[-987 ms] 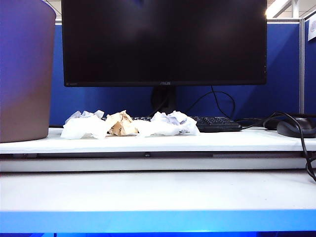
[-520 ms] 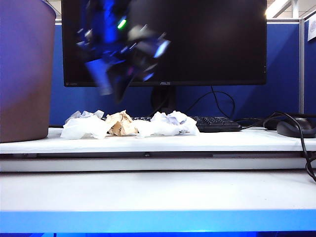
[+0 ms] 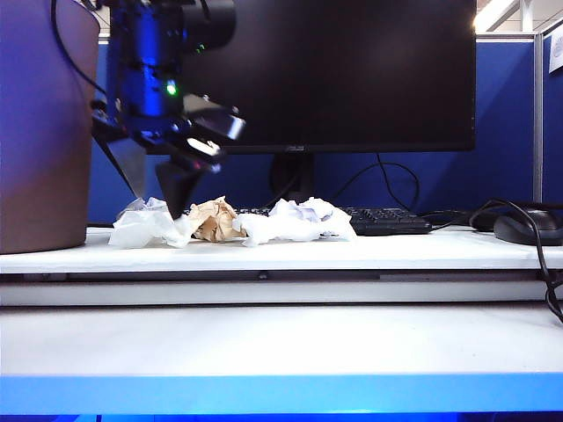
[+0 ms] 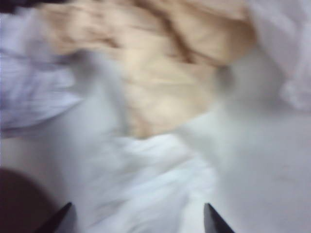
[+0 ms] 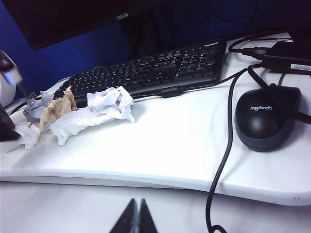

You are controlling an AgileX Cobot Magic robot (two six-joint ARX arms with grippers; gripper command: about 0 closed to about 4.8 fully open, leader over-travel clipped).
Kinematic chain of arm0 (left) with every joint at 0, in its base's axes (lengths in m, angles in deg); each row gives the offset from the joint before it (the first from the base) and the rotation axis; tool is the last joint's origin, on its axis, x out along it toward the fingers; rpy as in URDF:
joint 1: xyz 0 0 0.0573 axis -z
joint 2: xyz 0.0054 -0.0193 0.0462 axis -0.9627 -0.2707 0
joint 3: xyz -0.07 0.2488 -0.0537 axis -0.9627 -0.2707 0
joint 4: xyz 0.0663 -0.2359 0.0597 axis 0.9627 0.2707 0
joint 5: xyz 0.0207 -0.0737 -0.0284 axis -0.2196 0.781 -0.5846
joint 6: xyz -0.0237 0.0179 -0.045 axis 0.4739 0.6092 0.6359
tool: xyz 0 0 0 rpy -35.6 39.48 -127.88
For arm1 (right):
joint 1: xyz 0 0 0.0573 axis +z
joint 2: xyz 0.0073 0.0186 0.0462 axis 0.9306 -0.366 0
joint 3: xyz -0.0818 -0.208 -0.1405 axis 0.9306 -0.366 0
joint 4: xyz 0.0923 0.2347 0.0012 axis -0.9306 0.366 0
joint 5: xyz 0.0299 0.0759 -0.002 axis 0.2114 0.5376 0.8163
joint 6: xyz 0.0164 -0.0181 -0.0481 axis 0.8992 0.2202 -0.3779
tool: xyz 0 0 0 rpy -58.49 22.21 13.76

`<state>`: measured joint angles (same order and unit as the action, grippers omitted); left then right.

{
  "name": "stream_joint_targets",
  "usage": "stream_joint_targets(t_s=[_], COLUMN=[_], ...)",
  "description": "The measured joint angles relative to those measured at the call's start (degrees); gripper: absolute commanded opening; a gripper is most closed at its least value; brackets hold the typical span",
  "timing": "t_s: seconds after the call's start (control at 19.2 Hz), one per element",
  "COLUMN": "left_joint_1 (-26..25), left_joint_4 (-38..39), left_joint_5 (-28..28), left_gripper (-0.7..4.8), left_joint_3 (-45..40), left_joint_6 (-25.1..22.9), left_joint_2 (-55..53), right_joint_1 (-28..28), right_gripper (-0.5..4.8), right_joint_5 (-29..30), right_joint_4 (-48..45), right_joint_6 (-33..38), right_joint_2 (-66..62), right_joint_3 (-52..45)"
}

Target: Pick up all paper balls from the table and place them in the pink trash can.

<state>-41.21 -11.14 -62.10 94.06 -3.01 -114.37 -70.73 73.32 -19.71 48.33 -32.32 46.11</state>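
Crumpled paper, white, tan and pale grey-blue: the paper balls (image 3: pixel 230 221) lie in a loose row on the white counter (image 3: pixel 352 251), touching one another, in front of the keyboard (image 5: pixel 146 70) and below the monitor (image 3: pixel 352 75). The tan ball (image 4: pixel 160 63) sits between white wads, with a white wad (image 4: pixel 146 194) just beside it on the near side.

Handling, as judged: the wads look very light, soft and springy, with no stiff core. They should compress under a pinch and give good friction at the folds. A grip across the bulk of one wad is advisable; a grip on a loose flap risks unfolding or dragging a neighbour along, since the balls overlap.

The left gripper (image 3: pixel 163 180) hangs directly over the left end of the row, pointing down, jaws spread and empty; in the left wrist view both fingertips (image 4: pixel 211 221) straddle the white wad beneath, and that view is blurred.

The right gripper (image 5: pixel 136 213) is parked low, well apart from the paper, jaws pressed together, holding nothing.

The pink trash can (image 3: pixel 44 132) stands at the left end of the counter, just beside the row. A mouse (image 5: pixel 265 116) and cable lie well to the right.
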Motion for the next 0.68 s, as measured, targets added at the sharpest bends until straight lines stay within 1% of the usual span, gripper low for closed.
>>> stream_joint_targets(t_s=[0.1,0.26,0.31,0.36,0.42,0.68], left_joint_1=[0.0,0.1,0.1,0.2,0.2,0.2], left_joint_4=[0.0,-0.3,-0.6,-1.2,-1.6,-1.3], left_joint_5=[3.5,3.2,2.2,1.3,1.0,0.8], left_gripper=[3.41,3.39,2.84,1.25,-0.07,-0.06], left_joint_3=[0.0,0.1,0.3,0.4,0.4,0.3], left_joint_6=[0.0,0.1,0.2,0.2,0.1,-0.4], left_joint_2=[-1.9,-3.6,-4.1,-4.4,-4.7,-5.6], right_joint_1=[0.0,0.0,0.0,0.0,0.0,0.0], right_gripper=[-0.05,-0.05,-0.05,-0.05,-0.05,-0.05], right_joint_5=[-0.1,-0.1,-0.1,-0.2,-0.2,-0.7], right_joint_4=[0.1,0.2,0.2,0.3,0.3,0.3], right_joint_6=[0.0,0.0,0.0,0.0,0.0,0.0], right_joint_2=[0.0,0.0,0.0,0.0,0.0,0.0], right_joint_3=[0.0,0.0,0.0,0.0,0.0,0.0])
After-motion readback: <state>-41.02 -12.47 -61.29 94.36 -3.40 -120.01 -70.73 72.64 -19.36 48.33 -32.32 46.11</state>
